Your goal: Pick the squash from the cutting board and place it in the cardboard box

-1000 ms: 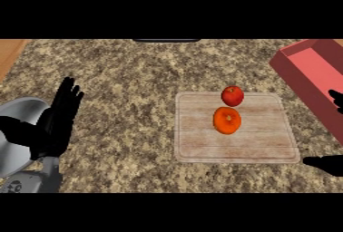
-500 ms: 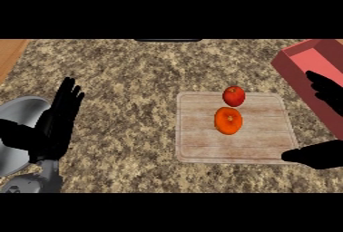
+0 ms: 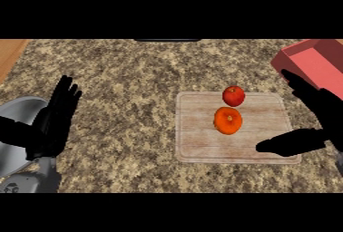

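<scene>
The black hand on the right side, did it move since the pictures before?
Yes. The right hand came in from the right edge toward the cutting board, open, thumb now over the board's lower right corner. It holds nothing. The orange squash, the red apple, the red box and the resting left hand stayed put.

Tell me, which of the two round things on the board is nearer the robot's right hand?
The orange squash: it lies nearer the right hand than the red apple beyond it.
</scene>
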